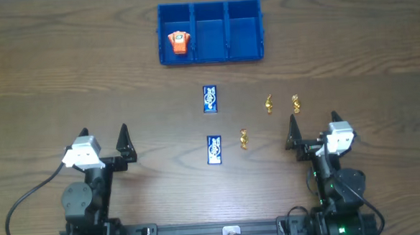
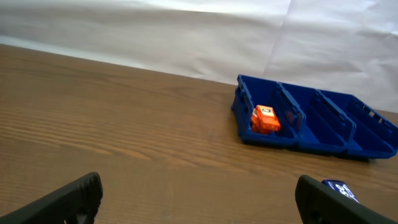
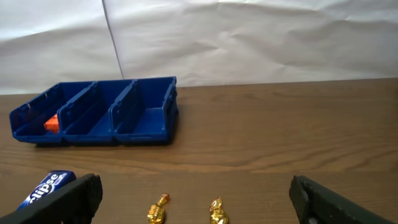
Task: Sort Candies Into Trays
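The left hand (image 1: 103, 132), lower left, and the right hand (image 1: 314, 119), lower right, both gape open and empty over the tabletop (image 1: 49, 75). Between them lie two blue packets (image 1: 214, 149) and three gold candies (image 1: 269, 103). At upper centre, the blue tray (image 1: 211, 58) holds an orange candy (image 1: 179, 41) in its leftmost compartment.

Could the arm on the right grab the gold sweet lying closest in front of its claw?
Probably yes: the right end effector is open, and nothing stands between it and the gold candy, which lies loose just ahead.
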Tool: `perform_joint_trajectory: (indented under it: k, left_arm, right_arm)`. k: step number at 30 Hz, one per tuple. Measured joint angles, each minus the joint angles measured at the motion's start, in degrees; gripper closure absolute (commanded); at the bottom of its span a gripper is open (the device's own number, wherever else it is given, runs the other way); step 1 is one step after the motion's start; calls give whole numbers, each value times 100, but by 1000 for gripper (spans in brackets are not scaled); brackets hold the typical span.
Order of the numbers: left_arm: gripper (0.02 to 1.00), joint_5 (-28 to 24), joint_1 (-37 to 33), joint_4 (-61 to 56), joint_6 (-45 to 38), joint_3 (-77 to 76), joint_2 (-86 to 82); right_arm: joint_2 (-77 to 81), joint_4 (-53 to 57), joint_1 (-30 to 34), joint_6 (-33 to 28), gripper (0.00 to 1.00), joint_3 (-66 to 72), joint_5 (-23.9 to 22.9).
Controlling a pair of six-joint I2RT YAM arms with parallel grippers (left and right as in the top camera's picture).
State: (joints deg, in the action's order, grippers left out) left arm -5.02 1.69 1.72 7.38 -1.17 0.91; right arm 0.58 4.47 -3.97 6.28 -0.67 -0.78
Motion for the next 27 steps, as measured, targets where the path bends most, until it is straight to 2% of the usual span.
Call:
perform_joint_trajectory:
  k: [7,12,17,21,24,27]
  left_arm:
    - [20,0,0,0,-2,0,0]
    - [23,0,0,0,0,0,0]
    - [23,0,0,0,-2,0,-2]
    - [20,2,0,0,-15,0,-4]
    - [20,7,0,2,-17,0,-11]
    - [20,22,0,7,-20,0,-11]
  right_arm:
    - [0,-149,52,24,3,2,2]
    - [0,-367,52,417,3,2,44]
    - [160,-503,39,704,3,-118,415]
    - [1064,-11,37,789,3,-970,901]
    - [2288,1005,13,815,5,-2330,1309]
    - [3333,1823,-205,826,5,-3375,1499]
